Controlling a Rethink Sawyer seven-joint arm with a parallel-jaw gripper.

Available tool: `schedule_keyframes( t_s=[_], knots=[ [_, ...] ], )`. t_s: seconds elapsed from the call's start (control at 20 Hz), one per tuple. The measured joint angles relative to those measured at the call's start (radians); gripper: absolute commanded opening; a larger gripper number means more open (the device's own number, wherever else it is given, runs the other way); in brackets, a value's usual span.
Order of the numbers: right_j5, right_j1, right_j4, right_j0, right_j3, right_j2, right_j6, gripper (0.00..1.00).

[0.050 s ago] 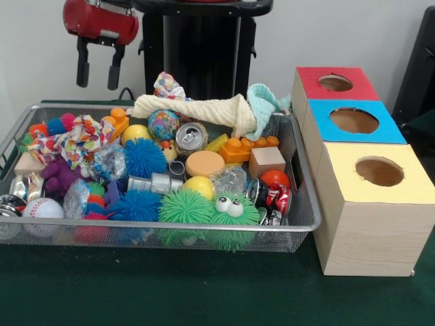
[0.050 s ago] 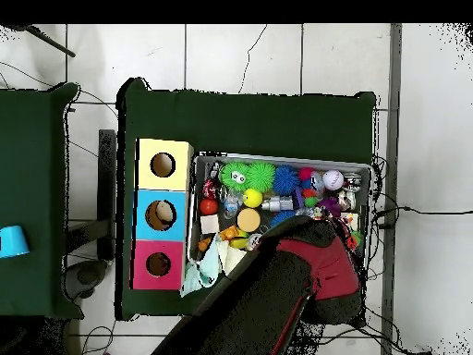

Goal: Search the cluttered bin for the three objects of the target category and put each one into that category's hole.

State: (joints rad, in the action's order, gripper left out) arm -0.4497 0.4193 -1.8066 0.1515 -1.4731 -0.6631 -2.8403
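1. My pincer (image 1: 98, 68) hangs above the far left corner of the bin (image 1: 299, 227), its two black fingers spread apart and holding nothing. I judge this a ready height, clear of the clutter, from which to choose a target.

2. The wire bin sits on the green tabletop (image 1: 136, 292) and is packed full. Inside I note a drinks can (image 1: 191, 136) lying end-on, a crushed red can (image 1: 274, 199), a baseball (image 1: 43, 208), an orange brick (image 1: 245, 147), a wooden block (image 1: 266, 160), a green fuzzy toy with eyes (image 1: 231, 210) and a blue spiky ball (image 1: 145, 157).

3. A cream cloth (image 1: 197, 109) drapes over the far rim, probably hiding items beneath.

4. Beside the bin, touching its side, stand three boxes with round holes: a red box (image 1: 333, 83), a blue box (image 1: 353, 121) and a yellow box (image 1: 378, 171). I cannot see anything inside the holes.

5. The target category is not stated; candidate items all lie in the bin, none yet sorted as far as I can tell.
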Motion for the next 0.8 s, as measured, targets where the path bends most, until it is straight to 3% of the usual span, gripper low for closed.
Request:
schedule_keyframes(
  t_s=[0.45,0.8],
  knots=[
    [0.0,-0.001,0.037,-0.039,-0.026,-0.005,-0.038,1.0],
    [0.0,-0.001,0.119,-0.088,-0.076,0.014,-0.038,1.0]
  ],
)
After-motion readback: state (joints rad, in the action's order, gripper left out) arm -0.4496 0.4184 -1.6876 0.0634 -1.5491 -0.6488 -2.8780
